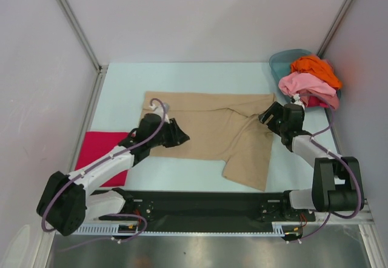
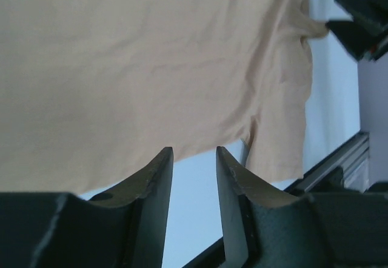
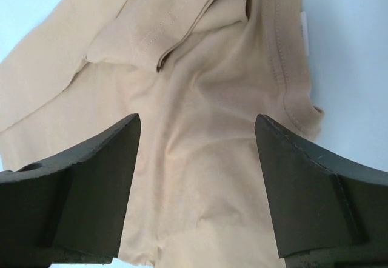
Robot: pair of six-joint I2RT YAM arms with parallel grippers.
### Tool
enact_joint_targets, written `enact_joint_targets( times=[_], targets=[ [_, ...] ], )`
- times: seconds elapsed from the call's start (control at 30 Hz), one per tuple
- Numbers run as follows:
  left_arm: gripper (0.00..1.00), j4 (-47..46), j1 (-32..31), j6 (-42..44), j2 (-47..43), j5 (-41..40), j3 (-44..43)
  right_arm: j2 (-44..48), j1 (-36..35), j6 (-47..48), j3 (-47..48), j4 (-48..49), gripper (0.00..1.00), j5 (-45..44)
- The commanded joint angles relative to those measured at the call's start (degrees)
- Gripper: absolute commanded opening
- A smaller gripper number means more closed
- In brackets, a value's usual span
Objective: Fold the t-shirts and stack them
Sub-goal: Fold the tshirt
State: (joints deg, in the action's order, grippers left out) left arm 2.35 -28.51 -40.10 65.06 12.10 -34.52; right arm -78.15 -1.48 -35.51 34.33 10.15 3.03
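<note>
One magenta shirt (image 1: 97, 150) folded left, tan shirt (image 1: 212, 122) seemingly half-done, pile (image 1: 309, 80) waiting far right; left gripper (image 2: 194, 153) slightly, right gripper (image 3: 197, 122) widely parted, both empty

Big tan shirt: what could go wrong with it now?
The large tan cloth t-shirt is bunched under the open right jaws, so they might pinch extra layers and fold it crooked. The left jaws sit high over its left part and might miss the cloth.

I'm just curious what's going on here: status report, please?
Left gripper open, empty, over tan t-shirt. Right gripper open above the collar. Magenta shirt folded, left side. Nothing blocking.
</note>
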Motion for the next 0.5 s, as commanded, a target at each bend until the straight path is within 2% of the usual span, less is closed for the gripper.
enact_joint_targets(
  times=[0.0, 0.03, 0.07, 0.1, 0.17, 0.23, 0.3, 0.47],
  targets=[
    [0.4, -2.1, -10.7, 0.5, 3.7, -0.8, -3.4, 4.1, -0.9, 4.8, 3.0, -8.0, 0.8, -5.0],
    [0.43, -2.1, -13.3, -0.2, 5.3, -3.4, -4.1, 4.8, -1.4, 4.7, 3.5, -11.9, 0.77, -6.2],
    [0.43, -5.5, -17.5, -1.3, 9.7, -3.7, -5.4, 5.1, -1.7, 4.3, 5.1, -13.7, 0.7, -7.9],
    [0.43, -6.6, -19.1, -1.7, 11.9, -3.3, -6.2, 5.0, -1.9, 3.8, 6.2, -16.2, 0.67, -8.8],
    [0.44, -7.6, -23.0, -1.9, 17.2, -2.9, -10.4, 4.3, -3.4, 2.7, 8.5, -23.8, 0.54, -9.7],
    [0.44, -6.7, -24.8, -1.0, 24.8, -2.3, -15.5, 4.9, -4.7, 1.9, 8.8, -27.8, 0.5, -9.6],
    [0.5, -4.9, -27.1, -0.9, 29.9, -3.3, -18.1, 7.5, -6.8, 0.4, 7.9, -29.4, 0.43, -9.7],
    [0.53, -3.2, -30.3, -2.3, 35.4, -5.2, -22.1, 10.5, -9.9, -1.9, 2.2, -29.4, 0.27, -11.2]
  ],
)
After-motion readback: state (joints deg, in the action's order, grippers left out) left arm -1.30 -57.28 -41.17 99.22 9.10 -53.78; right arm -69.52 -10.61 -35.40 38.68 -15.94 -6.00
